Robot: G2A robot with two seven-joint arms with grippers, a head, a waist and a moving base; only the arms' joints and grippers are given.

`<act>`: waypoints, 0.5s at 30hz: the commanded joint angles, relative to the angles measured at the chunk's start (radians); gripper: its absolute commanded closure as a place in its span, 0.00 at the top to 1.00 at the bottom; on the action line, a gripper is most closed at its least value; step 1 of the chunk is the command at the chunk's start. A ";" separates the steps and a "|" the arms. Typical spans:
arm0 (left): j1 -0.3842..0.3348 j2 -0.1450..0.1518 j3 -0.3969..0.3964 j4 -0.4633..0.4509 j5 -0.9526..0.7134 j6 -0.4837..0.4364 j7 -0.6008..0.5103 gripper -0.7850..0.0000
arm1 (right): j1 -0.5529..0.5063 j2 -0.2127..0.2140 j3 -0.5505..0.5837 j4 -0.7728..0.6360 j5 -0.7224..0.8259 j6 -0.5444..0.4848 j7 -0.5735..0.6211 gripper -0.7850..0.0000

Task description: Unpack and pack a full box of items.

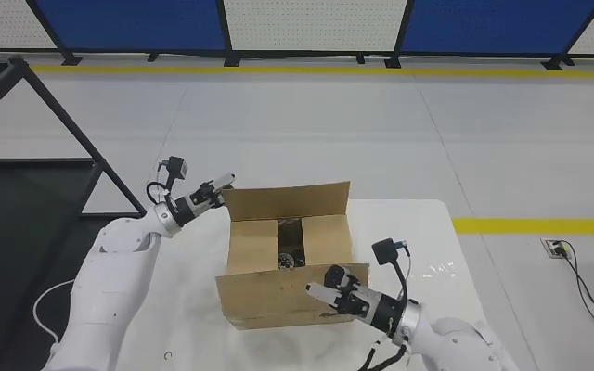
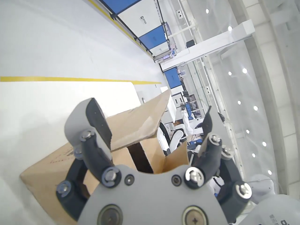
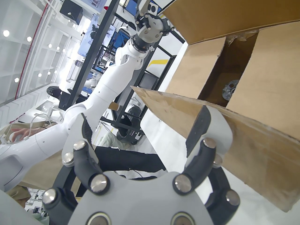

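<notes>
A brown cardboard box (image 1: 288, 297) stands in the middle of the white table (image 1: 418, 232) with its flaps up. Through the gap between the inner flaps I see a dark metal part (image 1: 290, 252) (image 3: 228, 90). My left gripper (image 1: 223, 181) (image 2: 152, 122) is open at the far left corner of the box, and the edge of the back flap (image 2: 140, 122) lies just beyond its fingers. My right gripper (image 1: 316, 289) (image 3: 143, 127) is open at the near side, with the corner of the front flap (image 3: 168, 111) beyond its fingers. The left gripper (image 3: 144, 3) also shows beyond the box.
A black metal frame (image 1: 56, 121) stands on the floor left of the table. A yellow line (image 1: 520, 225) runs along the floor at the right. A small ring (image 1: 167, 355) lies near the table's front left.
</notes>
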 commanded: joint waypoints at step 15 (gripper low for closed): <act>0.121 0.028 0.010 -0.232 -0.080 0.140 -0.168 1.00 | 0.083 -0.021 -0.086 0.143 0.007 0.042 -0.051 1.00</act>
